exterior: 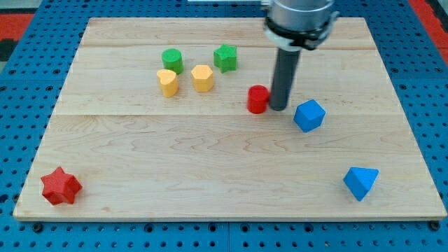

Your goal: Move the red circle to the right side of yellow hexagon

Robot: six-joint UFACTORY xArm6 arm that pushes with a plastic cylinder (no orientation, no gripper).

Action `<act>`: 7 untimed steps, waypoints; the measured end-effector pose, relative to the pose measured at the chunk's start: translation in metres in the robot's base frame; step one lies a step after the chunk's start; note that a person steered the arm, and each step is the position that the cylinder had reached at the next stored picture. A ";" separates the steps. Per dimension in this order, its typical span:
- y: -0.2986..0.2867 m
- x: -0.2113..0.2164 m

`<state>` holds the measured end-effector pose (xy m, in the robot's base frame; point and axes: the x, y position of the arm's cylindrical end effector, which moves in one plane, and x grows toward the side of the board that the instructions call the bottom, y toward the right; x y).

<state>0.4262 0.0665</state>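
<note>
The red circle (257, 99) stands near the middle of the wooden board, a little toward the view's top. My tip (279, 108) is right next to it on its right side, touching or nearly touching it. The yellow hexagon (202, 78) sits to the left of the red circle and slightly higher in the view, about a block's width of bare board between them.
A yellow block (167, 82) sits left of the hexagon, a green circle (172, 61) above it, a green star (225, 57) above right of the hexagon. A blue cube-like block (309, 115) lies just right of my tip. A blue block (360, 183) sits bottom right, a red star (61, 186) bottom left.
</note>
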 end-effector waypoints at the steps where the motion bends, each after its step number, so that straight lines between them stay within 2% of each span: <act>1: -0.043 -0.003; 3: -0.119 0.004; 4: -0.108 -0.011; 5: -0.071 -0.015; 7: -0.046 -0.013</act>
<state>0.4128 0.0204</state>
